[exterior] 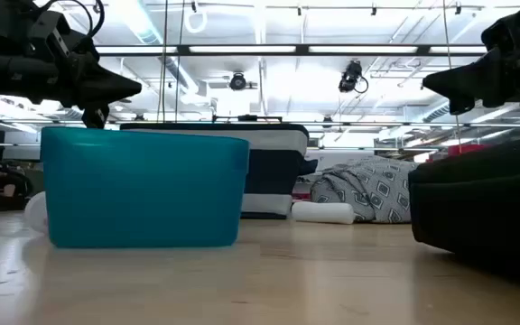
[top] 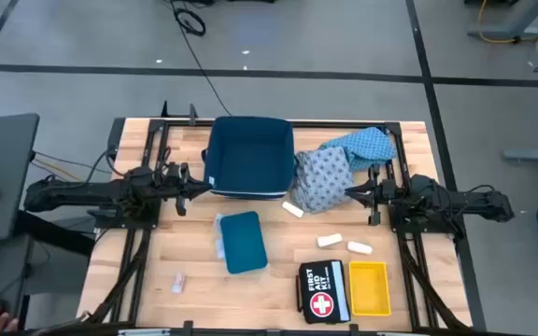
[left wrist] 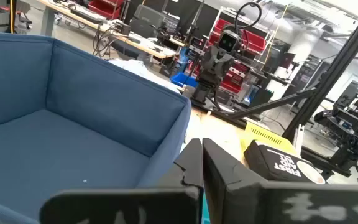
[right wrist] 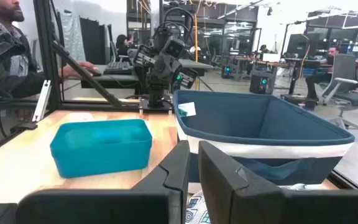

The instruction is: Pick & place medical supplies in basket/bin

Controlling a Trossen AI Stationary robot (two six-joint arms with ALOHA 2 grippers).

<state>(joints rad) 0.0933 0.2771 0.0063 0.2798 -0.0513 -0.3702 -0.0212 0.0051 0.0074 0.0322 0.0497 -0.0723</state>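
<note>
Blue basket [top: 247,157] sits between both arms — easy reach for either; left gripper [top: 187,181] and right gripper [top: 351,193] hover nearly closed, empty, rolls [top: 330,241] waiting.

My overhead cam looks straight down on the whole table [top: 278,280]. The low one sits right on the tabletop, so the teal tub [exterior: 143,185] looms large in its view. Each wrist cam looks across the blue basket [left wrist: 73,124] toward the opposite arm, and both of them share that basket, also seen up top and low
</note>
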